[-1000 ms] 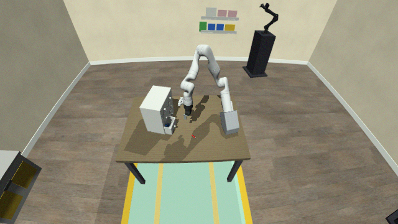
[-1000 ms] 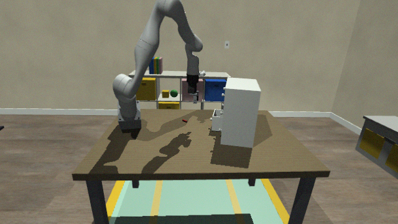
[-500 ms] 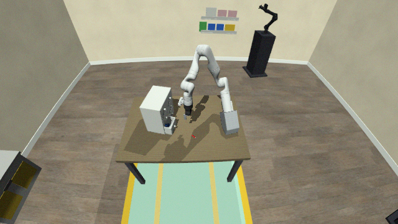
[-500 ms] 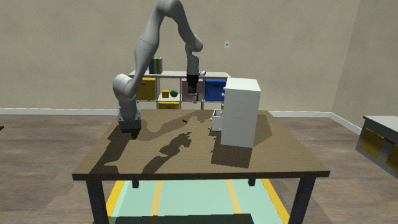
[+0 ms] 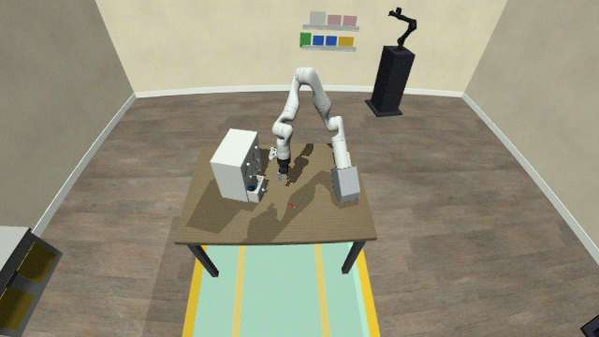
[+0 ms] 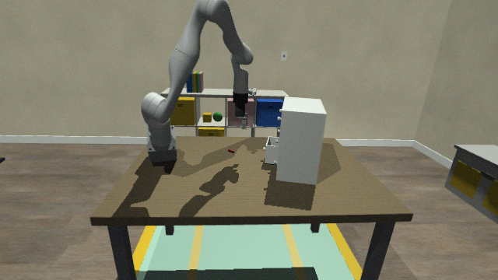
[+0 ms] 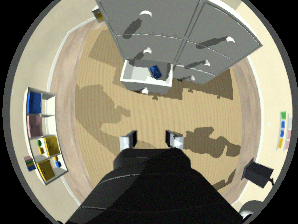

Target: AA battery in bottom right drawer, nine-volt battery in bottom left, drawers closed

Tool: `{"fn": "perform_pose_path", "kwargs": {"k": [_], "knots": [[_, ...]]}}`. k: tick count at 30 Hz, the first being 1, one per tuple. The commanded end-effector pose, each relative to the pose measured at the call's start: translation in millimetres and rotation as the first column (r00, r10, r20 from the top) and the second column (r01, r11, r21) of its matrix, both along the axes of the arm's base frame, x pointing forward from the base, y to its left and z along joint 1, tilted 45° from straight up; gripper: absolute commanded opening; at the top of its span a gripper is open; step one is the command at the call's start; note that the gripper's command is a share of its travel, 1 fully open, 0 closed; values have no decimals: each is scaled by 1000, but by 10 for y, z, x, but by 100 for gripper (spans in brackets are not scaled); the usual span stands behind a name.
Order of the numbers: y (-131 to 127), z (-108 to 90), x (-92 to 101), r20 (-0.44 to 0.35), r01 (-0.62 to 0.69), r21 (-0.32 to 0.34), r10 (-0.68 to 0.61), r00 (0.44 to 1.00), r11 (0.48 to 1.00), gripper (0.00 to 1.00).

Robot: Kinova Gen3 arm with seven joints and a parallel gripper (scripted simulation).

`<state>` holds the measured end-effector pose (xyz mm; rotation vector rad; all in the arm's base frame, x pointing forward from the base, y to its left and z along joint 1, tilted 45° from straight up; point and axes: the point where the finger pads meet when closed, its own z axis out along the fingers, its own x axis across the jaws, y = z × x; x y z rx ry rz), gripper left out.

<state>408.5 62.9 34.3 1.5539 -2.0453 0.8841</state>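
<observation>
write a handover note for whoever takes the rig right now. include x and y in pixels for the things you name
Gripper (image 5: 279, 177) (image 6: 243, 124) (image 7: 151, 136): open, holding nothing, above the table.
Bottom left drawer (image 5: 254, 195) (image 6: 271, 156) (image 7: 156, 86): pulled out; blue block (image 5: 252, 188) (image 7: 155, 72) inside, likely the nine-volt.
Bottom right drawer (image 7: 181, 73): looks shut, contents unseen.
Small red item (image 5: 291, 205) (image 6: 231, 151): on table, can't tell if it's the AA.
Left: push left drawer in, confirm where the AA is.

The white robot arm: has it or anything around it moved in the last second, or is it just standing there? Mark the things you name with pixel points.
I can see no clear change over that second. The arm (image 5: 305, 75) (image 6: 183, 54) hangs in the same pose, its gripper (image 5: 279, 176) (image 6: 243, 124) (image 7: 151, 136) open and holding nothing. The pulled-out drawer (image 5: 254, 196) (image 6: 269, 155) (image 7: 146, 82), the chest (image 5: 229, 164) (image 6: 301, 144) and the small red object (image 5: 291, 205) (image 6: 231, 151) stayed put.
</observation>
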Motion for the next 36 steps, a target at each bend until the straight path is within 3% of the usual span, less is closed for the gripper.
{"fn": "perform_pose_path", "kwargs": {"k": [1, 11, 13, 19, 28, 30, 36], "knots": [[12, -10, -3, -21, -18, 0, 18, 1000, 1000, 100], [67, -75, -40, -171, -157, -3, 154, 973, 988, 100], [67, -75, -40, -171, -157, -3, 154, 973, 988, 100], [114, -127, -75, -290, -268, 12, 260, 921, 963, 100], [202, -215, -151, -487, -453, 78, 430, 760, 888, 100], [202, -215, -151, -487, -453, 78, 430, 760, 888, 100], [268, -273, -217, -608, -568, 157, 532, 589, 808, 100]]}}
